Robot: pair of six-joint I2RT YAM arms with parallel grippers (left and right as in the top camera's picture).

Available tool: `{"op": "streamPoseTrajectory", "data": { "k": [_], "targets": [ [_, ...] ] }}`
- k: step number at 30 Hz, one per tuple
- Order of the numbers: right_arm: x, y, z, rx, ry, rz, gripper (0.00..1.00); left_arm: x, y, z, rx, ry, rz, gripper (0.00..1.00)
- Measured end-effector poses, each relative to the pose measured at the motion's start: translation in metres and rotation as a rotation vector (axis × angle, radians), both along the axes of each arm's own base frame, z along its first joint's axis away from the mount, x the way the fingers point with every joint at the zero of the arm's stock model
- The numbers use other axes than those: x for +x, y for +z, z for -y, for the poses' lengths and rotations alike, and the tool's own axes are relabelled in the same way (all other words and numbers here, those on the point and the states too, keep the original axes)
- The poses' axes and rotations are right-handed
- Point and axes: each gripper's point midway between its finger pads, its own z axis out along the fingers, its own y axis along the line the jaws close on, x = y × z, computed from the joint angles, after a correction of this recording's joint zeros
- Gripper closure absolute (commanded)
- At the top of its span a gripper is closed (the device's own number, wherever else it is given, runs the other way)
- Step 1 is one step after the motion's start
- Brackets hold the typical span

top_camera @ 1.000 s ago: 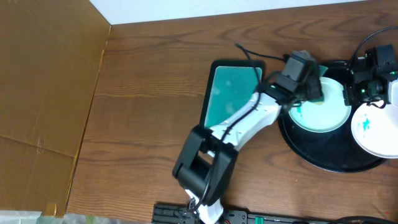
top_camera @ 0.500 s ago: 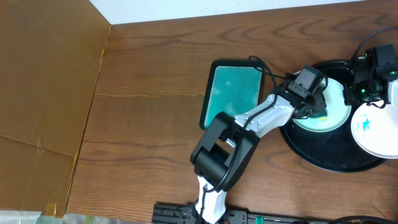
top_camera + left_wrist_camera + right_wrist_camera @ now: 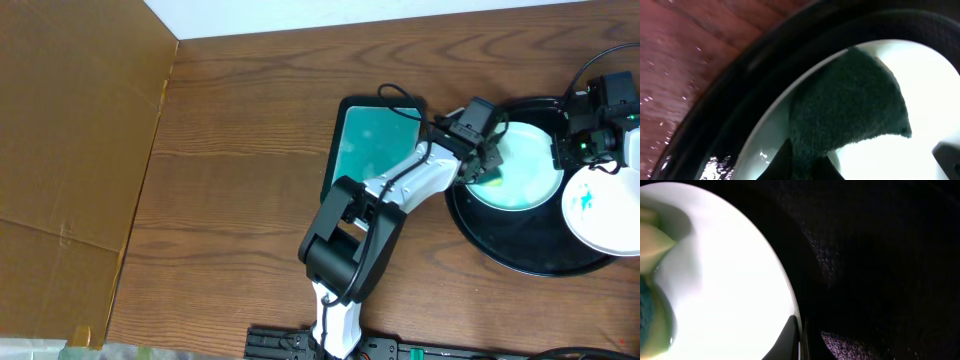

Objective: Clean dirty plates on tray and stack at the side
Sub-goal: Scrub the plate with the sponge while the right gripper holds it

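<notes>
Overhead: left gripper (image 3: 487, 168) pinches a sponge (image 3: 492, 177) on the left edge of a plate (image 3: 525, 170), which lies far-left in the tray (image 3: 530, 258). Right gripper (image 3: 577, 148) is clamped on the plate's right rim.

Left wrist: fingers (image 3: 782, 161) squeeze the sponge against the plate.

Right wrist: the plate's rim sits between the closed fingers.

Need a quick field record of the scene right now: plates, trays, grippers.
plate in work: round white plate, lying in the round glossy black tray
left gripper: shut on green scrub sponge, pressed on that plate's left part
right gripper: shut, apparently pinching the same plate's right rim
second plate: white plate with teal smears, at the black tray's right edge, partly out of frame
other: teal rectangular tray, left of the black tray
</notes>
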Motion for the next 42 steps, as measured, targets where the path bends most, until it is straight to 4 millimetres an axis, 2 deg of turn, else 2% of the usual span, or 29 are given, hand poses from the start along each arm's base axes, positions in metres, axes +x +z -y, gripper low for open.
{"op": "streamPoseTrajectory", "data": {
  "k": [7,10,14,16,20,24,27,32,37,42],
  "targets": [
    [0.000,0.000,0.000,0.002,-0.004,-0.003,0.99,0.003,0.013,-0.004,-0.018,0.008,0.024,0.93],
    [-0.001,0.000,0.000,0.001,-0.006,-0.006,0.99,0.013,0.039,-0.008,-0.043,0.028,0.096,0.93],
    [-0.001,0.000,0.000,0.001,-0.006,-0.006,0.99,0.031,0.087,-0.009,-0.103,0.053,0.226,0.93],
    [-0.001,0.000,0.000,0.001,-0.006,-0.006,0.99,0.031,0.095,-0.007,-0.113,0.051,0.247,0.93],
    [-0.001,0.000,0.000,0.001,-0.006,-0.006,0.99,0.023,0.086,0.008,-0.117,0.013,0.225,0.93],
    [-0.001,0.000,0.000,0.001,-0.006,-0.006,0.99,0.006,0.068,0.031,-0.117,-0.050,0.180,0.93],
    [-0.001,0.000,0.000,0.001,-0.006,-0.006,0.99,-0.004,0.052,0.040,-0.099,-0.089,0.143,0.93],
    [-0.001,0.000,0.000,0.001,-0.006,-0.006,0.99,-0.006,0.027,0.037,-0.026,-0.164,0.126,0.93],
    [-0.001,0.000,0.000,0.001,-0.006,-0.005,0.99,0.004,0.003,0.029,0.040,-0.250,0.150,0.93],
    [-0.001,0.000,0.001,0.000,-0.007,-0.006,0.99,0.007,0.001,0.026,0.068,-0.322,0.163,0.93]
  ]
}}
